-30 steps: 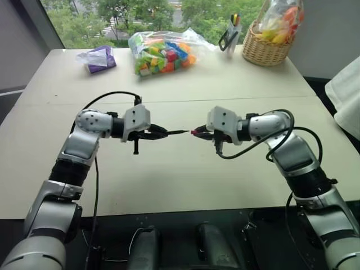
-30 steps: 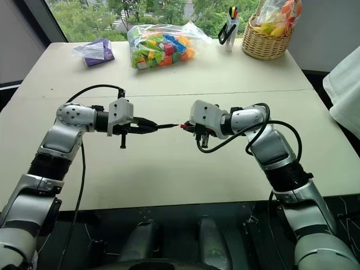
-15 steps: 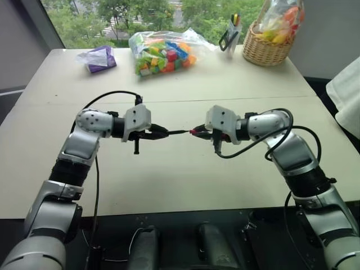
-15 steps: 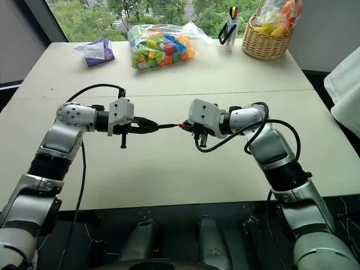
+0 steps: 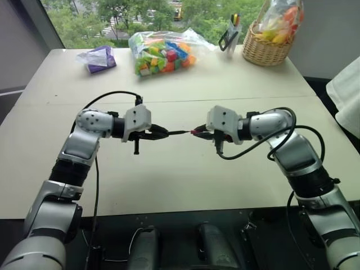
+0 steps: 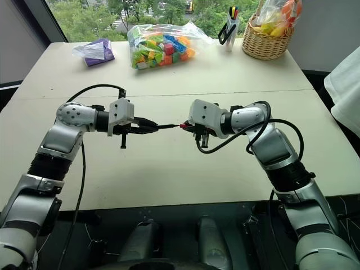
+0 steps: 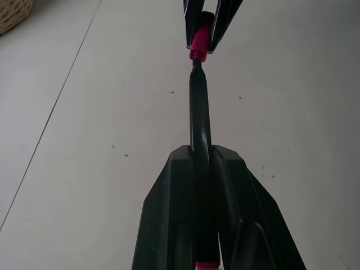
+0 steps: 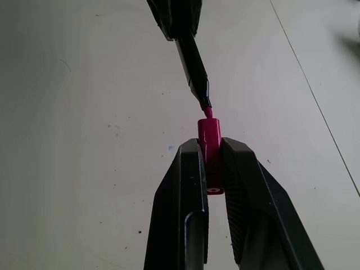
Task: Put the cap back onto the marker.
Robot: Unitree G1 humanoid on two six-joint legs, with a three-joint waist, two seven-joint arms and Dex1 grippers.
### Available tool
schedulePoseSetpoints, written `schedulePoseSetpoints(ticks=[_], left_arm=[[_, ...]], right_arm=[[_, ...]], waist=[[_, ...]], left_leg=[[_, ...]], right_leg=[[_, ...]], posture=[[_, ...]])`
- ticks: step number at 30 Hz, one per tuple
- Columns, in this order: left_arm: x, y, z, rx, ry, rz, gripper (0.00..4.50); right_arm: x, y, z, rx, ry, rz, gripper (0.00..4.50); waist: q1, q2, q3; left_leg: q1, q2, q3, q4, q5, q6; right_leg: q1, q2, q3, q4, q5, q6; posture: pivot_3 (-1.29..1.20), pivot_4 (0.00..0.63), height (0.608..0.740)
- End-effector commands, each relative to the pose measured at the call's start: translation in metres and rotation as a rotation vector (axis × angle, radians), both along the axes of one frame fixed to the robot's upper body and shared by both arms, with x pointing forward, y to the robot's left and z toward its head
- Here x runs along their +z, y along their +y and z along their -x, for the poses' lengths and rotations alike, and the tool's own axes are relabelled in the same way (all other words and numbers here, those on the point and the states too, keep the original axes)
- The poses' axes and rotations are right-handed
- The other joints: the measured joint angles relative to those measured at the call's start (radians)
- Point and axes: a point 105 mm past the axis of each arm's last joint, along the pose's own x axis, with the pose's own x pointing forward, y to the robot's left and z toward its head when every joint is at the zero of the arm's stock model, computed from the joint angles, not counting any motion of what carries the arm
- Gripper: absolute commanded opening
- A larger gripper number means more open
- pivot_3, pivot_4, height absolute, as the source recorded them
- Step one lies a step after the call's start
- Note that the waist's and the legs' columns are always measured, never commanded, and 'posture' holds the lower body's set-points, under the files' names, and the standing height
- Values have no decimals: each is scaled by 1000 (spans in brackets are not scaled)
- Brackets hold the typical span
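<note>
A: Which step is this?

B: The mating step, I'd judge. The left gripper (image 5: 159, 133) holds the marker (image 7: 199, 121) level above the worktop (image 5: 169, 180), tip toward the right gripper (image 5: 198, 133), which carries the cap (image 8: 210, 143). The two meet in mid-air between the arms, over the near half of the worktop.

A: Is the tip in the cap yet?

B: Right at the mouth. In the right wrist view the pink nib touches or just enters the cap's open end; I can't tell how deep. The black barrel is all outside, so the cap is not seated.

A: And the fingers?

B: Both pairs are narrow, each clamped on its piece. The left fingers (image 7: 169, 214) pinch the barrel toward its back end, with a good length sticking out in front. The right fingers (image 8: 185, 185) squeeze the rear half of the cap, leaving its open end free.

A: What does the next move call for?

B: A straight push along the marker's axis, hands brought together. In the right wrist view the marker comes in at a slight angle to the cap, so a small correction first seems wise, or the nib may catch on the rim. Both grips must stay firm; the cap is tiny and could slip backward between the fingers under the push.
</note>
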Motion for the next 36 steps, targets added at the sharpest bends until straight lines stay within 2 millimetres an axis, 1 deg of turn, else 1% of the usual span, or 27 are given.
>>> schedulePoseSetpoints(ticks=[1,11,19,26,31,36], left_arm=[[5,-3,2,-19,-31,-9,0],[6,-7,3,-27,-34,1,0],[8,-14,8,-52,-40,8,0],[7,-18,10,-94,-76,-32,0],[3,-20,12,-139,-111,-78,0],[6,-22,11,-146,-124,-69,0]], right_arm=[[20,5,4,35,-63,-12,121],[21,14,7,56,-63,-23,121],[22,24,7,76,-68,-27,121],[17,31,9,113,-48,-6,121],[7,34,15,165,-10,38,121],[5,40,19,200,13,41,121]], waist=[[0,0,0],[0,0,0],[0,0,0],[0,0,0],[0,0,0],[0,0,0]], left_leg=[[0,0,0,0,0,0],[0,0,0,0,0,0],[0,0,0,0,0,0],[0,0,0,0,0,0],[0,0,0,0,0,0],[0,0,0,0,0,0]], right_leg=[[0,0,0,0,0,0],[0,0,0,0,0,0],[0,0,0,0,0,0],[0,0,0,0,0,0],[0,0,0,0,0,0],[0,0,0,0,0,0]], posture=[[0,150,740],[0,150,740],[0,150,740],[0,150,740],[0,150,740],[0,150,740]])
